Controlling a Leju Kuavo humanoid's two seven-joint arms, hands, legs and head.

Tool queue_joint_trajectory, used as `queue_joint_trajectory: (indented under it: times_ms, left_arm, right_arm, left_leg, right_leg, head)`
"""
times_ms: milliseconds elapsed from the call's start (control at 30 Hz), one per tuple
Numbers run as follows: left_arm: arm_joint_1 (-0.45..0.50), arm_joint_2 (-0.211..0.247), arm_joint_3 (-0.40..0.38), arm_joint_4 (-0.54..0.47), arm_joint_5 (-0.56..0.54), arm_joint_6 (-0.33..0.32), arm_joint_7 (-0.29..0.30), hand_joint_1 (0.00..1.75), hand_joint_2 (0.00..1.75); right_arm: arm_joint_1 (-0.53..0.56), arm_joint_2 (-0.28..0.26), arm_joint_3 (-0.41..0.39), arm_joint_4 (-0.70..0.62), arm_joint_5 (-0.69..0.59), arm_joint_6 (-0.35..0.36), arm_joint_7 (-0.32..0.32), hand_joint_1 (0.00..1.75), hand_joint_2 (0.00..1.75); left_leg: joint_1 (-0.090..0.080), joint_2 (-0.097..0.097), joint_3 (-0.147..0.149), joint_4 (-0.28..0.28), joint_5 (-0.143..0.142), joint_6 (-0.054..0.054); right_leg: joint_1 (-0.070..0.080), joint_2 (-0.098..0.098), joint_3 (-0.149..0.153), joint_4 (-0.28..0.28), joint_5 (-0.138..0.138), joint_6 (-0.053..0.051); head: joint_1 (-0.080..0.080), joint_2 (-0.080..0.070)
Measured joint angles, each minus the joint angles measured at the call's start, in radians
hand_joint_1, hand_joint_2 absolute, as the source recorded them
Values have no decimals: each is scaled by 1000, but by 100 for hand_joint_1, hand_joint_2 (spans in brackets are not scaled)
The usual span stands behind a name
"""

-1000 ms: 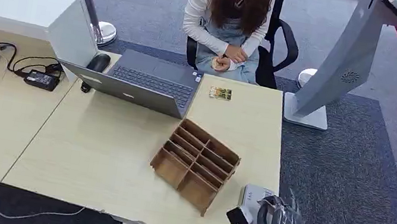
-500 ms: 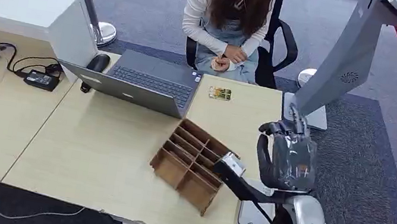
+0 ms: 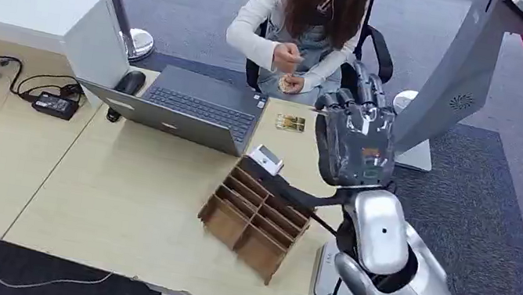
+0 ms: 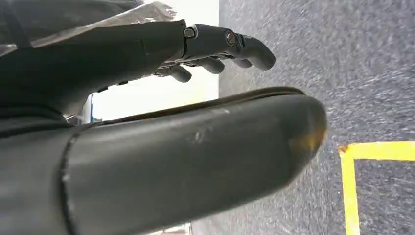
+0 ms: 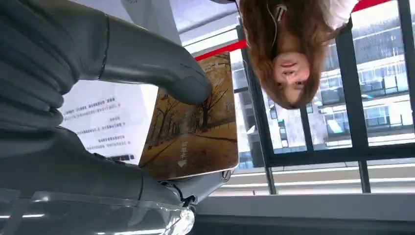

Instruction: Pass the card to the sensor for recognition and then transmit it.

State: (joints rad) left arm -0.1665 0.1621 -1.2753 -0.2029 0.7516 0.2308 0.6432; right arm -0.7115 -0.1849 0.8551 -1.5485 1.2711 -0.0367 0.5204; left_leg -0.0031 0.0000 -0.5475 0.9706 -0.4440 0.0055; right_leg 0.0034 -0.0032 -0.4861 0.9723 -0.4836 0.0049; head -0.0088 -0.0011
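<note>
Card (image 5: 193, 125) pinched in right robot hand (image 3: 355, 140).

high head view over desk (image 3: 116, 196); close, turned wrist views

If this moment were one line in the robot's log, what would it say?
right hand: raised, holds card | left hand: holds nothing | second card: on desk | person: seated opposite
</note>
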Motion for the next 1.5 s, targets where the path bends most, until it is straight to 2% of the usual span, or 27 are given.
queue_joint_trajectory:
  times_ms: [133,267,467,667,967,1000,1033,1067,1233,1367,1500]
  left_arm:
    - [0,3,-7,0,-19,-16,-18,0,0]
    - [-6,5,-22,0,-36,-34,-28,0,0]
    - [-5,5,-30,0,-44,-40,-37,0,0]
    - [-3,5,-31,0,-50,-45,-44,0,0]
    - [-2,5,-31,0,-59,-48,-50,0,0]
    - [-1,5,-31,0,-59,-48,-52,0,0]
    - [-1,5,-31,0,-60,-48,-52,0,0]
    - [-1,5,-31,0,-60,-48,-52,0,0]
    - [2,5,-31,0,-70,-48,-55,0,0]
    - [4,5,-31,0,-71,-48,-54,0,0]
    - [6,5,-31,0,-70,-45,-47,0,0]
  right_arm:
    - [-48,60,34,112,12,-2,-8,175,175]
    - [-100,143,67,261,20,-36,-9,175,175]
    - [-133,212,87,403,-12,-79,-8,175,175]
    - [-146,263,89,524,-38,-120,0,175,175]
    - [-158,303,87,620,-72,-167,9,175,175]
    - [-160,305,87,628,-76,-177,12,159,175]
    - [-163,308,87,635,-80,-185,12,33,175]
    - [-166,310,87,640,-84,-194,12,0,175]
    - [-168,323,84,659,-131,-246,5,0,175]
    - [-153,328,64,661,-262,-347,-51,0,175]
    - [-126,326,53,632,-332,-382,-81,0,175]
  left_leg:
    - [0,0,-1,0,0,0]
    - [1,-1,-1,0,0,0]
    - [0,-1,-1,0,0,0]
    - [0,-1,-1,0,0,0]
    - [0,-1,-1,0,0,0]
    - [0,-1,-1,0,0,0]
    - [0,-1,-1,0,0,0]
    - [1,-1,-1,0,0,0]
    - [1,-1,0,0,0,0]
    - [1,0,0,0,0,0]
    - [1,0,0,0,0,0]
  right_leg:
    - [0,0,0,0,0,0]
    - [0,-1,-1,0,0,0]
    - [0,-2,-1,0,0,0]
    - [0,-2,-1,0,0,0]
    - [0,-2,-1,0,0,0]
    - [0,-1,-1,0,0,0]
    - [0,-1,-1,0,0,0]
    - [0,-1,-1,0,0,0]
    - [0,-1,-1,0,0,0]
    - [0,-1,-1,0,0,0]
    - [0,-1,-2,0,0,0]
  head:
    - [0,0]
    - [0,0]
    - [0,0]
    - [0,0]
    - [0,0]
    - [0,0]
    - [0,0]
    - [0,0]
    - [0,0]
    - [0,0]
    - [0,0]
